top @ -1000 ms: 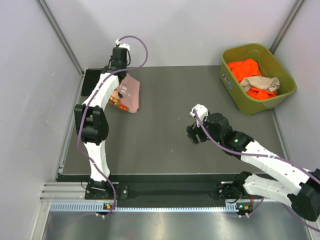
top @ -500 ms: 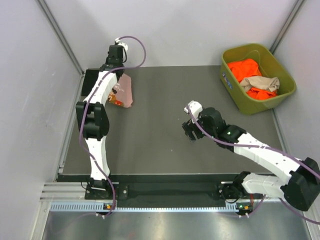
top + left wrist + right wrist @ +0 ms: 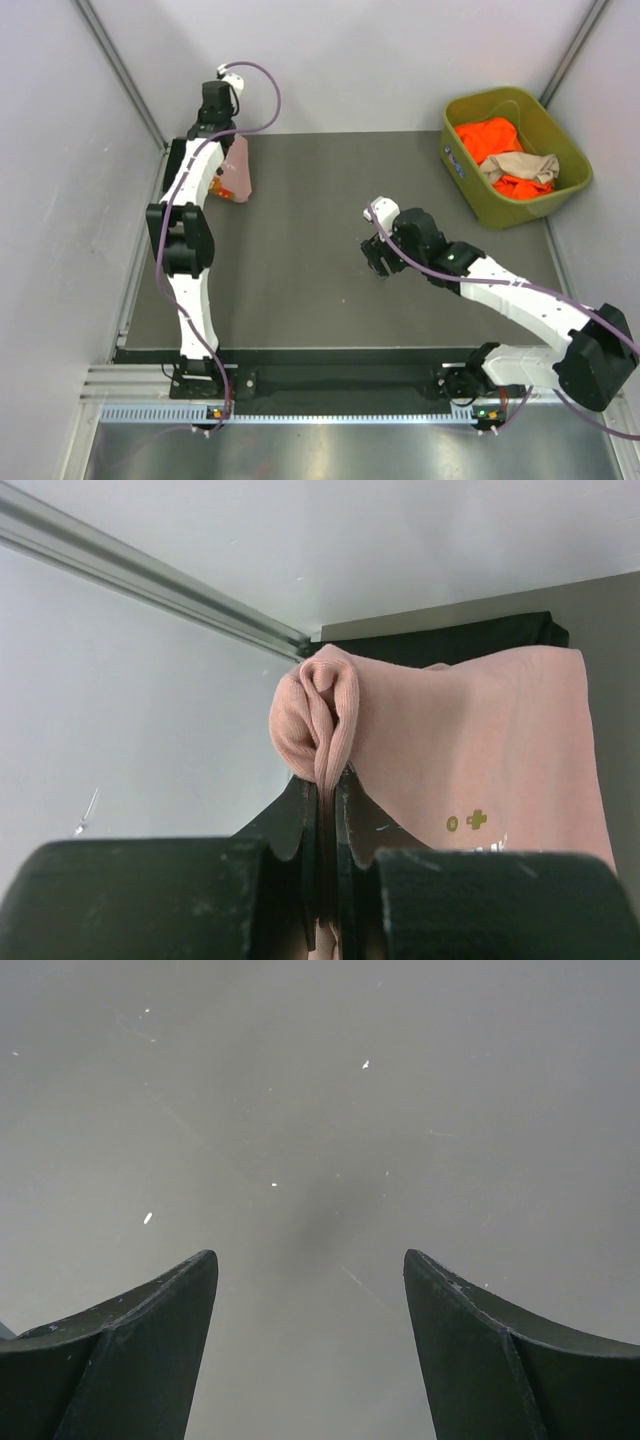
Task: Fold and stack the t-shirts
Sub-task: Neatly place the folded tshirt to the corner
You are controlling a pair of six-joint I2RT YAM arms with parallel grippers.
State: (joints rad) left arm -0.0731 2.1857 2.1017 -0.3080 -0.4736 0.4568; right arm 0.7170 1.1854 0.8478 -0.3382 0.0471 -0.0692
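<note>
My left gripper [image 3: 327, 780] is shut on a bunched fold of the dusty pink t-shirt [image 3: 470, 750]. It holds the shirt at the far left corner of the table. In the top view the pink t-shirt [image 3: 239, 175] hangs beside the left arm, the gripper itself hidden under the wrist. My right gripper [image 3: 310, 1270] is open and empty above bare grey table; in the top view it [image 3: 375, 258] is near the table's middle. A bright orange t-shirt [image 3: 490, 138] and a tan t-shirt [image 3: 520, 166] lie in the bin. A black cloth lies at the far left corner of the table.
The olive-green plastic bin [image 3: 560, 130] stands at the far right corner. White walls close in the table on the left, back and right. A metal rail [image 3: 150, 580] runs along the wall corner near the left gripper.
My left gripper has carried the pink t-shirt back and left toward the far corner. My right gripper has moved a little left and toward the table's middle.
</note>
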